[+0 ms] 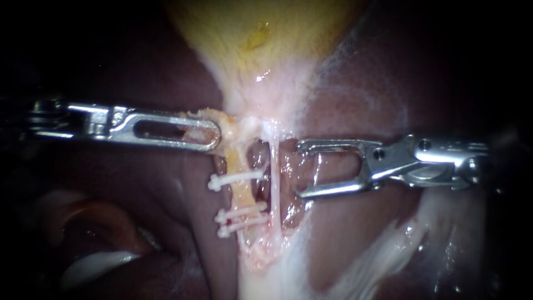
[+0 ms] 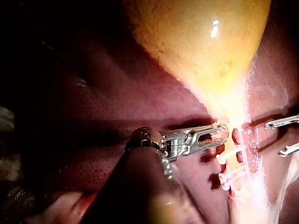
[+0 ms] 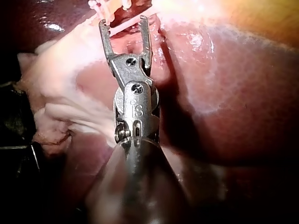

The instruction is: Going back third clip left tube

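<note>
Endoscope view: the yellow gallbladder [image 1: 261,33] lies uppermost and tapers down over the dark liver [image 1: 139,222]. Your left instrument [image 1: 208,136] enters from the left, and its windowed jaws are closed on the neck tissue [image 1: 225,119] just below the gallbladder; the left wrist view shows the same grip from behind the shaft. Below that grip runs the yellowish left tube [image 1: 242,194], crossed by three white clips: an upper clip [image 1: 236,179] on its own, and a lower pair of clips [image 1: 242,218] lying close together. Just beside this tube, on the side of your right instrument [image 1: 298,170], lies the thinner, whitish right tube [image 1: 275,189]. The right instrument enters from the right with its jaws standing apart and empty. Their tips are just beside the right tube, roughly level with the upper clip, and apart from all three clips. In the right wrist view the gaping jaws point toward the clipped tube, with the clips just ahead of them
</note>
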Motion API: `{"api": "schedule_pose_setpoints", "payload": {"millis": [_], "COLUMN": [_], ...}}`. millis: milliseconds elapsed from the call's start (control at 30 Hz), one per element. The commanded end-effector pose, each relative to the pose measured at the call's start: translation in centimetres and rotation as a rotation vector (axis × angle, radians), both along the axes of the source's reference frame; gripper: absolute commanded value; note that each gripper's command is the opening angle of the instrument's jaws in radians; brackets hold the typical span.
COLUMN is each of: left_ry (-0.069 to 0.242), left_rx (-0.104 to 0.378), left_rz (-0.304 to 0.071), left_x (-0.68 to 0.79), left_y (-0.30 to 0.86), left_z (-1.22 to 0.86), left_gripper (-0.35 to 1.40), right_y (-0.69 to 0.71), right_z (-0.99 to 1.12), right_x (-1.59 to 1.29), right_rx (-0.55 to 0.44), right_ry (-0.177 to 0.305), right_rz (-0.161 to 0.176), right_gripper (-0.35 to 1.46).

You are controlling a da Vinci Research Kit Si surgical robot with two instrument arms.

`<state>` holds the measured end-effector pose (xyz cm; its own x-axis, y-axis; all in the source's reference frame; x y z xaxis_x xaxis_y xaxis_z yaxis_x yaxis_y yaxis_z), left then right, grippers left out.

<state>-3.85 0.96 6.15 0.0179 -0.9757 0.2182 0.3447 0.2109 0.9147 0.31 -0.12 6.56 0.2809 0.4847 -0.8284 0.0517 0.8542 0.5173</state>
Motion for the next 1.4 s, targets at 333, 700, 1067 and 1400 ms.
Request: {"api": "schedule_pose_setpoints", "payload": {"millis": [333, 700, 1067, 1400], "left_ry": [0.000, -0.001, 0.000, 0.026], "left_rx": [0.000, 0.000, 0.000, 0.009], "left_rz": [0.001, 0.001, -0.002, 0.006], "left_x": [0.00, 0.00, -0.06, -0.22], "left_y": [0.00, 0.01, 0.02, 0.03], "left_z": [0.00, 0.03, 0.16, 0.44], "left_gripper": [-0.35, -0.35, -0.35, -0.35], "right_y": [-0.01, 0.03, 0.03, 0.03], "right_z": [-0.03, -0.08, -0.09, -0.09], "right_x": [-0.16, -0.28, -0.31, -0.31], "right_rx": [-0.009, -0.021, -0.032, -0.032], "right_ry": [0.006, 0.012, 0.015, 0.015], "right_rz": [-0.010, -0.018, -0.022, -0.022], "right_gripper": [0.50, 0.50, 0.50, 0.50]}}
